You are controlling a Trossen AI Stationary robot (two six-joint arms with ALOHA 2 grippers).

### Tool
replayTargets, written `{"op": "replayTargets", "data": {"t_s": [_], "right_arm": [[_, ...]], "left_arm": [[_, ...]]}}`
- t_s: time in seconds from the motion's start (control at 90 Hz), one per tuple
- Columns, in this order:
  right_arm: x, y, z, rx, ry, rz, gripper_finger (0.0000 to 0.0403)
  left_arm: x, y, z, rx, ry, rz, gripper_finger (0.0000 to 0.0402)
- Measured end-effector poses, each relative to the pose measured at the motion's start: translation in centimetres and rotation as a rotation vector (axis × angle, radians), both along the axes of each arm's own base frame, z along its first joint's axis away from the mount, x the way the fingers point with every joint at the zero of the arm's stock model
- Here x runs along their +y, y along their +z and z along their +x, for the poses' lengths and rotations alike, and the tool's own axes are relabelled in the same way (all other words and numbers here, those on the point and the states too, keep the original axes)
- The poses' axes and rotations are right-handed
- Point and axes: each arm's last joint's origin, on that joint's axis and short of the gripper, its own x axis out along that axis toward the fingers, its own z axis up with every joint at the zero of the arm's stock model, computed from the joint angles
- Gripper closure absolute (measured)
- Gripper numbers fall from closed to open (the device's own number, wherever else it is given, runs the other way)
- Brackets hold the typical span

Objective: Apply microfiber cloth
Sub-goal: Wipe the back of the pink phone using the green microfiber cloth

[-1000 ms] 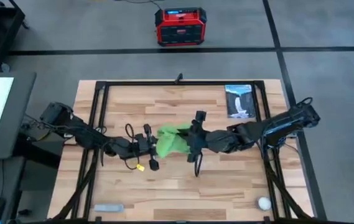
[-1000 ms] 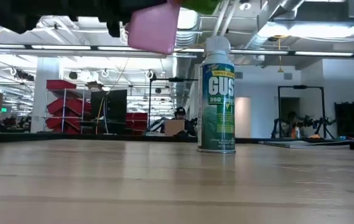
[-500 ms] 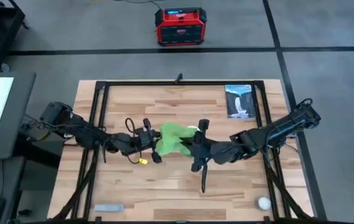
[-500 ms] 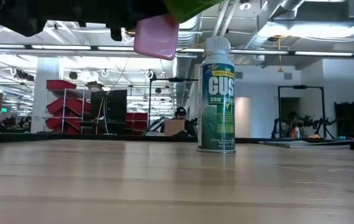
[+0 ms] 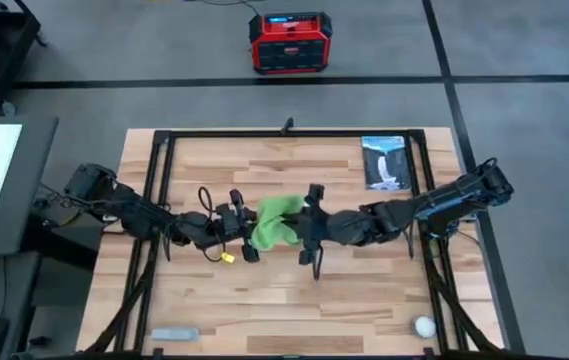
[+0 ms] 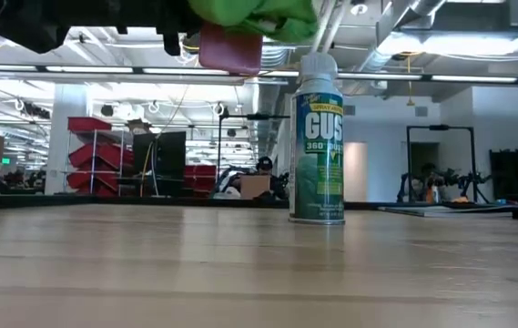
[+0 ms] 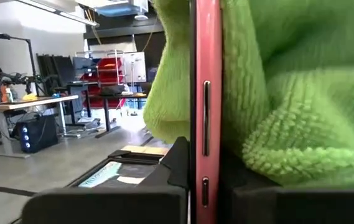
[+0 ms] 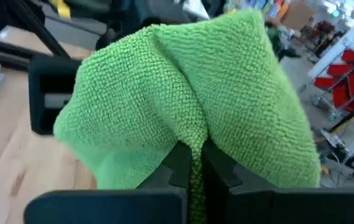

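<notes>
Arms level, cloth (image 5: 276,223) against phone (image 7: 207,106) mid-air.

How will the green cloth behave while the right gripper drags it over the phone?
Probably floppy: the microfiber cloth folds and drapes from the right gripper. Its looped pile likely grips rather than slides. It may bunch against the pink phone held edge-on in the left gripper.

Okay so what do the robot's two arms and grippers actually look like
Both arms are dark, nearly black, jointed segments with black cables looping alongside. The left gripper carries a small yellow tag just below it. The right gripper ends in short, blunt black fingers. Up close, the fingers look blocky, matte black.
</notes>
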Motion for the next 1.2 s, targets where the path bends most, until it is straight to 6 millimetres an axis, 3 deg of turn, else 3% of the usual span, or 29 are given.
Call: {"op": "replayTargets", "data": {"t_s": [0.244, 0.6, 0.878, 1.067, 1.2], "right_arm": [[-0.1, 3.0, 0.1, -0.064, 0.003, -0.048, 0.0403], [0.4, 1.5, 0.3, 0.029, 0.016, -0.046, 0.0403], [-0.8, 3.4, -2.7, 0.066, -0.072, -0.040, 0.0403], [-0.8, 0.0, -3.4, 0.170, 0.047, 0.072, 0.0403], [-1.0, -3.1, -3.3, 0.124, 0.146, 0.156, 0.0403]], "left_arm": [[-0.1, -0.3, 0.1, 0.026, -0.022, 0.004, 0.0401], [0.0, -0.4, 0.1, 0.037, 0.001, 0.021, 0.0401], [-0.1, -0.3, 0.0, 0.036, 0.006, 0.052, 0.0401], [0.2, -0.2, -0.9, 0.035, 0.007, 0.055, 0.0401], [0.9, 0.3, -1.4, 0.038, 0.025, 0.054, 0.0401]]}}
